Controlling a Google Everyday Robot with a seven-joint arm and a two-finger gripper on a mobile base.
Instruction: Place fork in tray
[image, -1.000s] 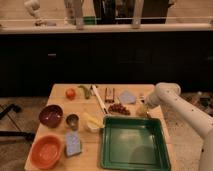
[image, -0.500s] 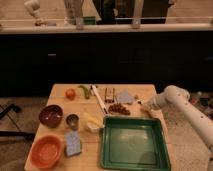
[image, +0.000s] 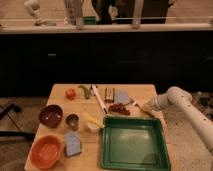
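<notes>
The dark-green tray (image: 106, 148) lies at the table's front right and has nothing in it. A slim silvery fork (image: 138, 106) lies slanted on the table just behind the tray's far right corner, next to the red grapes (image: 118, 108). My gripper (image: 149, 106), on the white arm reaching in from the right, is low over the table at the fork's right end. I cannot tell whether it touches the fork.
A long pale stick-like utensil (image: 99, 100) lies mid-table. An orange bowl (image: 46, 151), a dark bowl (image: 51, 115), a metal cup (image: 73, 121), a blue sponge (image: 73, 144), a yellow item (image: 91, 121), a tomato (image: 70, 93), a green pepper (image: 85, 91) and packets (image: 122, 97) fill the left and back.
The arm's elbow has swung right and down, and the gripper has stayed low over the table beside the fork. The blue-grey packet behind the grapes has moved left.
</notes>
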